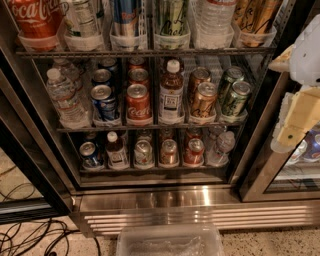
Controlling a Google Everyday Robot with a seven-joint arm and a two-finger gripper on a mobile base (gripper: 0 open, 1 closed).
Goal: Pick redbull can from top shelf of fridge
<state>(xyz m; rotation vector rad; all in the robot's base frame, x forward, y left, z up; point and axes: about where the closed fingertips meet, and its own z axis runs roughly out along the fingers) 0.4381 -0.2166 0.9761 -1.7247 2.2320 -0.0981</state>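
The fridge [200, 200] stands open, with dark wire racks and a ribbed grille at its base. The top shelf [145, 51] runs along the upper edge, fronted by clear plastic holders. The redbull can [125, 15], slim, blue and silver, stands in the third holder from the left, its top cut off by the frame. My gripper [292, 125], white and cream, hangs at the right edge in front of the door frame, well right of and below the can, holding nothing.
On the top shelf stand a Coca-Cola can [35, 20], a pale green-lettered can [171, 20], a water bottle [212, 20] and gold cans [255, 20]. Lower racks hold short cans and bottles. A clear plastic bin [170, 240] sits on the floor, cables [30, 235] lie left.
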